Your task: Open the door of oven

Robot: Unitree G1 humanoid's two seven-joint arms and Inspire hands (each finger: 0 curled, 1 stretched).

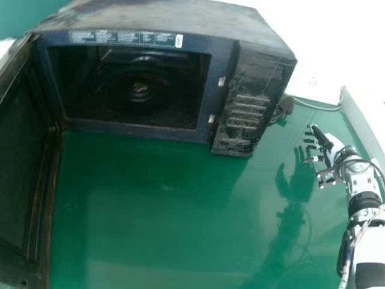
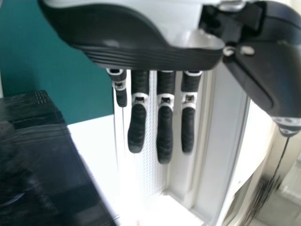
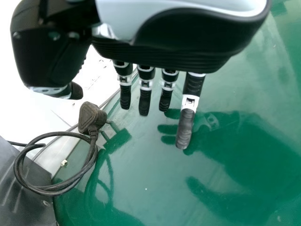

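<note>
Glossy green worktop (image 1: 168, 217) runs across the middle of my head view, with a white surface (image 1: 328, 36) beyond its far right part and a strip of teal (image 1: 27, 15) at the upper left. The microwave oven (image 1: 162, 17) sits at the far side, left of centre, its front turned toward me. Its door (image 1: 21, 162) stands wide open at the left, reaching forward from the left edge of the opening, so I can look straight into the dark interior (image 1: 138, 90), where a round fitting shows. A printed label strip (image 1: 123, 37) runs above the opening, two latch slots (image 1: 211, 118) are on the frame at its right, and a dark control panel (image 1: 252, 105) with a column of pale bars comes next.

Over the worktop's right part, I have the right hand (image 1: 325, 143) well apart from the oven, holding nothing. Up close in its wrist view, the right hand (image 3: 188, 42) has its fingers (image 3: 185, 129) straight and its thumb clear of them. A black plug (image 3: 91, 117) lies near it, beside a looped black cable (image 3: 59, 190).

For the left hand (image 2: 141, 56), the left wrist view gives me straight fingers (image 2: 164, 134), thumb held apart from them, nothing gripped. Near it is a large dark, shiny surface (image 2: 42, 165); I can't tell which part of the scene that belongs to.
</note>
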